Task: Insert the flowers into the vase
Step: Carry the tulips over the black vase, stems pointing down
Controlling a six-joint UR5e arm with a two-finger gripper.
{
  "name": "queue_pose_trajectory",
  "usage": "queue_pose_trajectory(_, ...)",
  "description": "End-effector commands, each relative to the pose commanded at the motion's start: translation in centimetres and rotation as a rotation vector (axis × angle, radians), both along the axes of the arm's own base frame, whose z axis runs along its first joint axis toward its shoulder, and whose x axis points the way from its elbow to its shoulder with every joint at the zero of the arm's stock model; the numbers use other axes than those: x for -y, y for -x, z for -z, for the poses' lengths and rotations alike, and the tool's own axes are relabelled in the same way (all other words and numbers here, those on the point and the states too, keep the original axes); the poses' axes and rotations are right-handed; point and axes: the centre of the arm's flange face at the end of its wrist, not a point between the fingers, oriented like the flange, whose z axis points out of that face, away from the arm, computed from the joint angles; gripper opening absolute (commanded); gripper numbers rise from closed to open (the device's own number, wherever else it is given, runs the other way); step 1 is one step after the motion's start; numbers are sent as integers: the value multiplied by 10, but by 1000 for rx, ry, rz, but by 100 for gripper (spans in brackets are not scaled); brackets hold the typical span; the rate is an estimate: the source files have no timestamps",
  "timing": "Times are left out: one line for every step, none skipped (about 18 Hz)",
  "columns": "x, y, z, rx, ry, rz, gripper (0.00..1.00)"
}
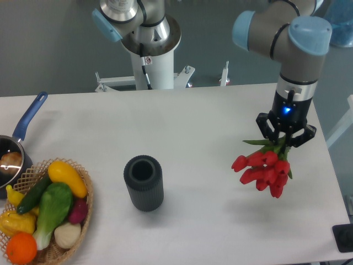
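Camera view: the gripper (285, 138) points down at a slant over the right part of the table (209, 121), its two fingers closed on the green stems of the flowers (263, 173). A blue light glows on the wrist just above the fingers. The red buds hang below the gripper and splay down and a little to its left, clear of the tabletop; a soft shadow lies on the white surface beneath them. The vase (144, 183) stands upright well to the left of the gripper and lower in the picture, its round mouth open upward and nothing in it. Farther left still, at the table's edge, sits a basket (83, 210) of vegetables, and just above the basket a saucepan (15, 149) with a blue handle. Behind the table, up and left of the gripper, rises a white robot base (151, 61).
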Motion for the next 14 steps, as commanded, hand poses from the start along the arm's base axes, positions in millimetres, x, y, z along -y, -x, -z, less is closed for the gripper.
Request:
queue_pose_trajectory(-4,-7,-10,7,-38,-7,0)
queue_pose_trajectory(-6,-13,-21,16,-73,-20,0)
queue_pose_trajectory(-8,-19,-31,22,-110,-22,0)
queue_pose_trajectory(-9,-24,-40,31,-148,-20,0)
queue_pose_trajectory(-11,-30,-48,42,-188,-20,0)
queue_pose_trajectory(-13,-37,-58,68,-249,-20,0)
queue_pose_trajectory(-15,-50,-69,87,-307,-7,0)
queue_pose_trajectory(-16,-57,-74,107,-344,-3,0)
queue_pose_trajectory(-17,-63,-77,130,-382,3,0)
queue_pose_trajectory(-21,-70,-84,163,-430,9,0)
queue_pose_trajectory(-26,-76,-91,204,-482,17,0)
queue_pose_trajectory(-29,-80,-96,239,-537,33,0)
queue_pose_trajectory(-31,-83,-100,259,-586,56,0)
queue_pose_trajectory(-33,-85,-104,274,-620,71,0)
